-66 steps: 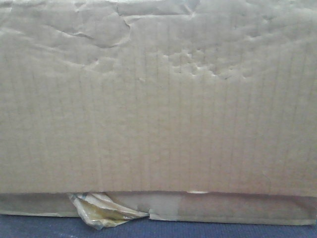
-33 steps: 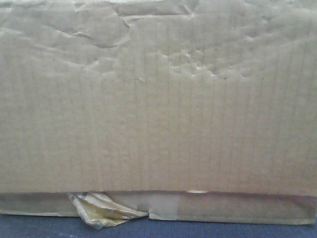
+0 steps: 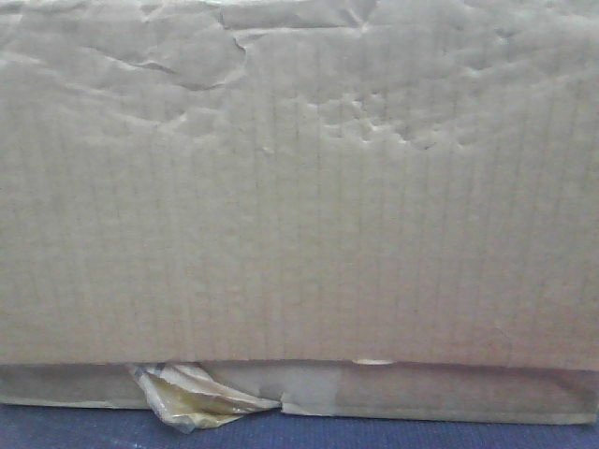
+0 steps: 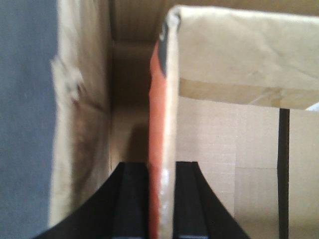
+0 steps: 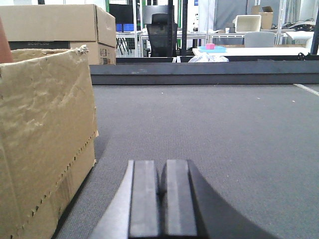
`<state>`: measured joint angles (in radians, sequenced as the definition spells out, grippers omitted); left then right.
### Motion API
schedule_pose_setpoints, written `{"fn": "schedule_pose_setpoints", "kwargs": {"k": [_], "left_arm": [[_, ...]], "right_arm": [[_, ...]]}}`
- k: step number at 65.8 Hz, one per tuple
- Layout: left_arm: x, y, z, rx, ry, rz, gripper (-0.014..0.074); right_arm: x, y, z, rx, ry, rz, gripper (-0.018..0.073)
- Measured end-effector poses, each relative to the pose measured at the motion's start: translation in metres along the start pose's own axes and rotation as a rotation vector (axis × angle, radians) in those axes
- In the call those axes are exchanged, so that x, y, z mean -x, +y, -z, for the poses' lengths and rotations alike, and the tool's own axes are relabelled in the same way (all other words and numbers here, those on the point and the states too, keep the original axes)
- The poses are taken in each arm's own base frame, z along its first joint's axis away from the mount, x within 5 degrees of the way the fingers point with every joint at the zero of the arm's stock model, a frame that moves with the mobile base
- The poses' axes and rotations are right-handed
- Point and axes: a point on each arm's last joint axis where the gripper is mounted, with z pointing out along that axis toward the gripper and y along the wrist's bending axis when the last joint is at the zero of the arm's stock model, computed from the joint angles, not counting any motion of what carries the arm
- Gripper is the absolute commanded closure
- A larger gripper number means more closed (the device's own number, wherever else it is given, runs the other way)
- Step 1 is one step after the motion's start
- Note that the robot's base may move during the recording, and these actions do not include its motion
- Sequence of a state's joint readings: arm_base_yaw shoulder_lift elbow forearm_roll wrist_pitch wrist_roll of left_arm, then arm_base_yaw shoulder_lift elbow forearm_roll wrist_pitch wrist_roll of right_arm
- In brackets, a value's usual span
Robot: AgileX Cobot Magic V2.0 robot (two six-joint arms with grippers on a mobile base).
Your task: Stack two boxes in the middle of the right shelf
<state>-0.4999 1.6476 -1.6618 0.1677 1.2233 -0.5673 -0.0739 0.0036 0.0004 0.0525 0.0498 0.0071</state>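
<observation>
- Exterior front-facing cam is basically all cardboard box [image 3: 299, 215]. One brown corrugated wall fills it, creased up at the top left, with little dents right of centre.
- Along the bottom edge runs a clear tape band [image 3: 449, 393]. A crumpled yellowish tape scrap [image 3: 201, 402] pokes out low on the left.
- Under that only a thin strip of dark blue-grey felt surface [image 3: 421, 438] shows, and the box sits right on it.
- Left wrist cam: the left gripper [image 4: 160, 209] is clenched on a thin upright box wall [image 4: 172, 114]. There's one black finger [image 4: 130, 204] on each side, and an orange-red strip [image 4: 155, 149] runs up the wall's left face. The felt is off to the left.
- Right wrist cam: the right gripper [image 5: 162, 199] has its fingers pressed together, down close to the grey felt.
- A brown box [image 5: 45, 144] with a ragged top rim stands on the felt at the left, near that gripper and well short of the surface's far edge. Can't tell if it's the same box as in the front cam.
- The far edge has a dark raised rail [image 5: 199, 74]. Past it is the room: bigger stacked cartons [image 5: 60, 25], a black office chair [image 5: 160, 30], and a white table [image 5: 249, 51] with a pink block [image 5: 210, 46] on it.
</observation>
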Motion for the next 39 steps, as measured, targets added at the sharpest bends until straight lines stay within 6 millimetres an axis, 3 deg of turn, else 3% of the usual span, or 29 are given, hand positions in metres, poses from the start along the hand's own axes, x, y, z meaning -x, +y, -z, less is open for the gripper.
{"fn": "schedule_pose_setpoints", "kwargs": {"k": [17, 39], "left_arm": [[-0.001, -0.004, -0.011, -0.029, -0.008, 0.003, 0.0702], [-0.002, -0.008, -0.023, -0.044, 0.018, 0.013, 0.0342]], "right_arm": [[0.0, 0.0, 0.0, 0.0, 0.0, 0.0, 0.0722], [0.0, 0.0, 0.0, 0.0, 0.0, 0.0, 0.0722]]}}
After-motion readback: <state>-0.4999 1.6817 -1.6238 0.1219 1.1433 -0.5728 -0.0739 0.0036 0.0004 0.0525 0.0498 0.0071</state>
